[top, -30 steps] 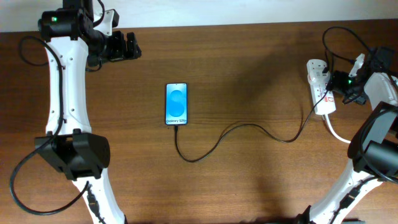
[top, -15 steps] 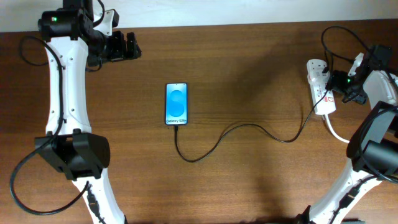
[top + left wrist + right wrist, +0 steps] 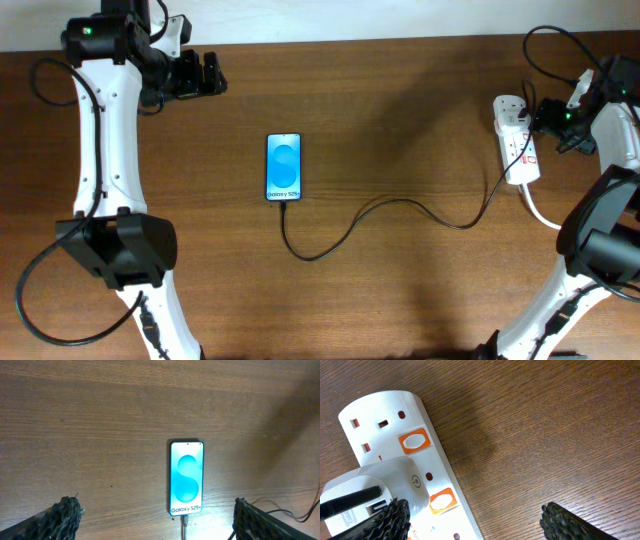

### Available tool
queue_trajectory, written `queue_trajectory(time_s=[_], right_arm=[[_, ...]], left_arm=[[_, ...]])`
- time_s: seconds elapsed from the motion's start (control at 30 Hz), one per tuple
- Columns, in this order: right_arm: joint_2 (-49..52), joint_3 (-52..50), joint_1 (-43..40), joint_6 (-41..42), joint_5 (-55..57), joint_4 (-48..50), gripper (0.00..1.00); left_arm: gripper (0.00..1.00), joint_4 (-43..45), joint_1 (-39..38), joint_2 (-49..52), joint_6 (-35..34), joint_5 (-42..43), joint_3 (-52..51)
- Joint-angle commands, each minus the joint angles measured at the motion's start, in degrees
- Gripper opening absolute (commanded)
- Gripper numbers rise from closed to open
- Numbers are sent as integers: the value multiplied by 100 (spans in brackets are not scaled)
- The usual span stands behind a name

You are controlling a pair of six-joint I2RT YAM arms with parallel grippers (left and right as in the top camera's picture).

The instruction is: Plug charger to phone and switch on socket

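The phone (image 3: 283, 167) lies flat mid-table with its blue screen lit; it also shows in the left wrist view (image 3: 187, 477). The thin black charger (image 3: 400, 202) is plugged into the phone's near end (image 3: 184, 522) and curves right to the socket (image 3: 517, 140), a white power strip. In the right wrist view the socket (image 3: 395, 415) shows two orange switches and a white adapter (image 3: 375, 487) plugged in. My right gripper (image 3: 550, 115) (image 3: 480, 522) is open, just right of the strip. My left gripper (image 3: 210, 75) (image 3: 157, 522) is open at the far left, well away from the phone.
A thick white cord (image 3: 540, 212) runs from the socket's near end toward the right arm's base. The robots' black cables loop over the right arm (image 3: 545, 40) and beside the left arm (image 3: 45, 85). Bare brown wood (image 3: 400, 300) lies around the phone.
My right gripper has moved up and to the right, off the socket's middle toward its far right side. The left arm, phone and charger have not moved.
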Motion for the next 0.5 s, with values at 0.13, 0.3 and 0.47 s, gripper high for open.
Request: queue_trajectory(time_s=[0.13, 0.3, 0.47], right_arm=[[181, 59, 55, 66, 422, -129, 87], [219, 50, 57, 63, 424, -83, 86], [404, 50, 87, 66, 313, -81, 86]], left_arm=[[99, -4, 13, -85, -13, -39, 68], [99, -4, 13, -85, -13, -39, 68], [99, -4, 13, -85, -13, -39, 68]])
